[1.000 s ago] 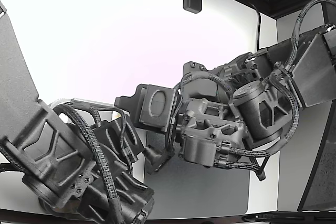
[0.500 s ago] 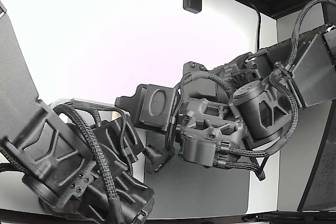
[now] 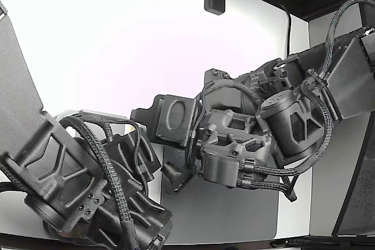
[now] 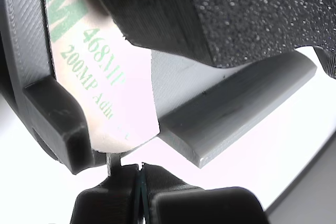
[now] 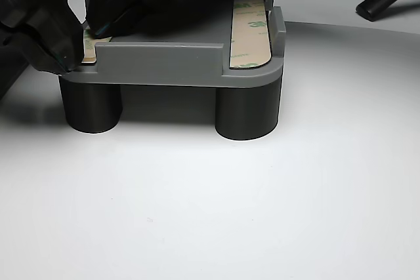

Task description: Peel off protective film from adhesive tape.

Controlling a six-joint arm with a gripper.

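- The hand (image 4: pixel 137 179) sits at the rounded end of the tape strip (image 4: pixel 113 85). In the wrist view its two dark tips meet in a thin seam, so it reads as closed or nearly closed. Whether a film edge is pinched in that seam cannot be told.
- The strip, printed with green lettering, lies flat in a slot of the grey holder (image 4: pixel 236 108). Its long axis runs straight away from the hand.
- Judgement: a peel should pull back along that axis.
- A second strip (image 5: pixel 251 31) lies in the parallel slot, well apart from the hand.
- The holder stands on round legs on the white surface (image 5: pixel 262 201).
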